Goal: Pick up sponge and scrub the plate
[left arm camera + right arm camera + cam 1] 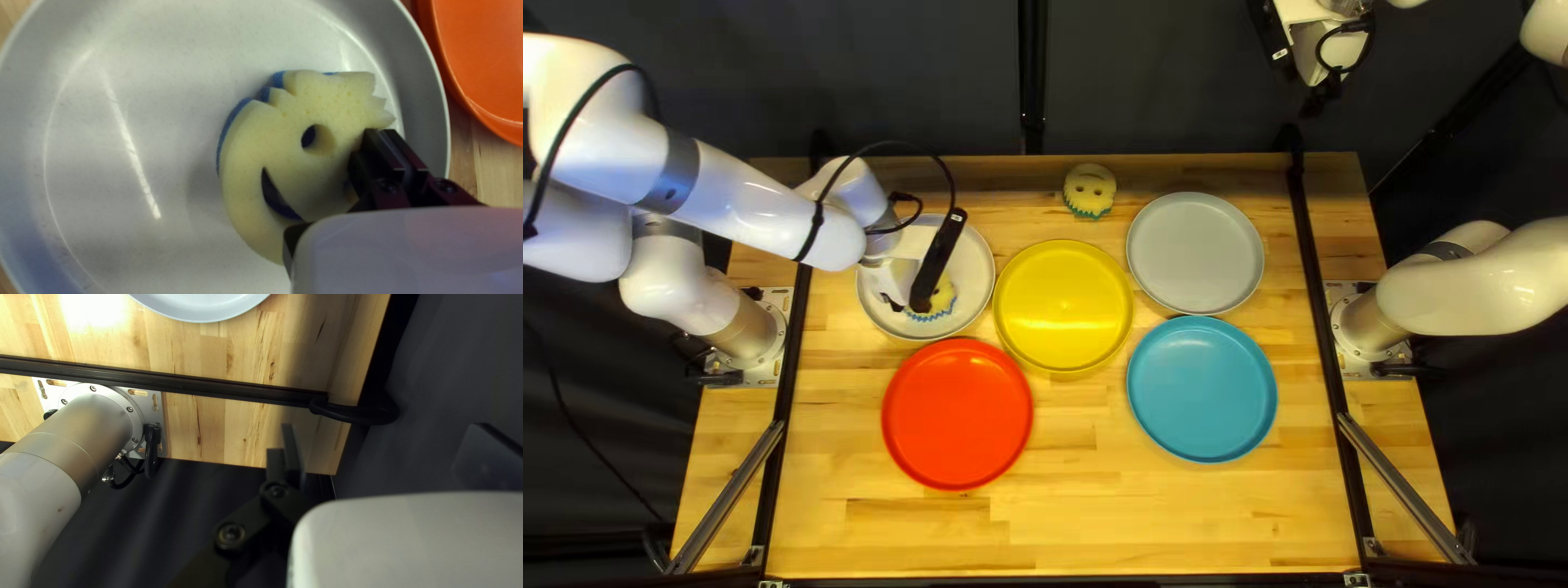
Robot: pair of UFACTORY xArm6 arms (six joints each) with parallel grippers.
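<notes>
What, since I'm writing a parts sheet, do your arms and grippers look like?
My left arm and right arm are rounded, glossy white, with grey bands. A black cable runs along the left. My left fingers and right fingers are black.

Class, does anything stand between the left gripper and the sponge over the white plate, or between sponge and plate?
Nothing visible does. The left gripper is right at the sponge, which is over the white plate, no other thing showing in between. The red plate lies beside it, out of the way.
</notes>
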